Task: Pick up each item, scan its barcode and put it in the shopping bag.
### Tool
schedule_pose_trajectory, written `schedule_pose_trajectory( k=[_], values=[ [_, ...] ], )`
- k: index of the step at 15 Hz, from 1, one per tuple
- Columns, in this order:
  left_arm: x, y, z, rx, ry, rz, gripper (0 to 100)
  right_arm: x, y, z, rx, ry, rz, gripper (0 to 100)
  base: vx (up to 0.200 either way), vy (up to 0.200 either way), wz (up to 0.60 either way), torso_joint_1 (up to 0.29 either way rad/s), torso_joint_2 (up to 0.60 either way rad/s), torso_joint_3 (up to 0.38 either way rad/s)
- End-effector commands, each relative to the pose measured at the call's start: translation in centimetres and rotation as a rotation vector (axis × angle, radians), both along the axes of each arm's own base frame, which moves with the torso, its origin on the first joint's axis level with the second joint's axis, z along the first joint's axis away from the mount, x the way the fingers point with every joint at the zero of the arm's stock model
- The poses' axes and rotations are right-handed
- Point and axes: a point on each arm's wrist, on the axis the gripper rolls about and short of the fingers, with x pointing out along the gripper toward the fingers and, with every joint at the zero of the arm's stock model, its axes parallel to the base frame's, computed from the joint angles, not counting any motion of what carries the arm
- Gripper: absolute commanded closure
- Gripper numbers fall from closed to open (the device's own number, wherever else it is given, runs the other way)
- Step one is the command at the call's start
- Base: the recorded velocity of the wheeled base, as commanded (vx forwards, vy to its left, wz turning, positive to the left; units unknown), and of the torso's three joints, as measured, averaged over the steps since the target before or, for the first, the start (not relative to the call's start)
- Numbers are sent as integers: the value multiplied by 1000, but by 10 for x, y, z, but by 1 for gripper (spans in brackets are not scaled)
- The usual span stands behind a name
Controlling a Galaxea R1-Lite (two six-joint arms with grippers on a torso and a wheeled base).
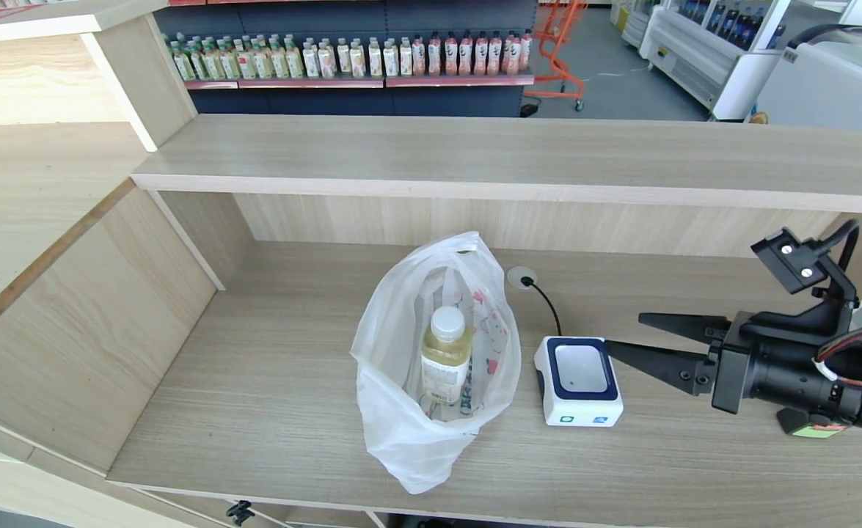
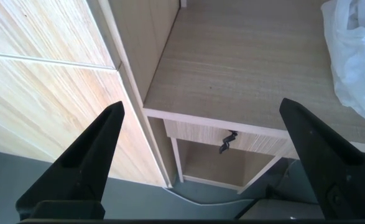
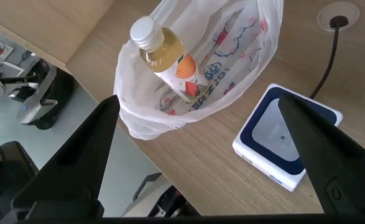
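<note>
Right tool (image 1: pixel 623 331), tapered; crinkly plastic bag (image 1: pixel 394 411)

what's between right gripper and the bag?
The scanner, standing on the counter. In the head view it sits directly between the open right gripper and the bag; nothing else lies in that stretch.

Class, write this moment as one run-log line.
bottle: inside shopping bag | scanner: beside the bag | right hand: open, empty, near scanner | left hand: open, empty
</note>
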Motion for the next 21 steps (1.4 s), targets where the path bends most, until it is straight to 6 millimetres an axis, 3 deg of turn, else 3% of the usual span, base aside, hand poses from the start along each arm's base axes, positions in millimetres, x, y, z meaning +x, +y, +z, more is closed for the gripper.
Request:
schedule_pose_trajectory(
  k=[1, 5, 11, 15, 16, 21],
  values=[
    [0, 0, 0, 0, 0, 2, 0, 0, -4, 1, 1, -6, -17, 0, -200, 0, 0, 17, 7, -2],
    [0, 0, 0, -1, 0, 1, 0, 2, -11, 1, 0, -4, -50, 0, 0, 0, 0, 0, 0, 0],
    [0, 0, 0, -1, 0, 1, 0, 1, -28, -9, -16, 41, -132, 0, 0, -200, 0, 11, 6, 2],
    [0, 0, 0, -3, -1, 1, 0, -12, -33, -10, -26, 86, -145, 0, 0, -200, 0, 1, 2, 4],
    [0, 0, 0, -4, -1, 1, 0, -24, -33, -7, -25, 90, -135, 0, 0, -200, 0, 2, -2, -2],
    [0, 0, 0, -9, -1, 1, 0, -36, -31, -13, -27, 101, -105, 0, -200, -200, 0, 5, 4, 0]
  ],
)
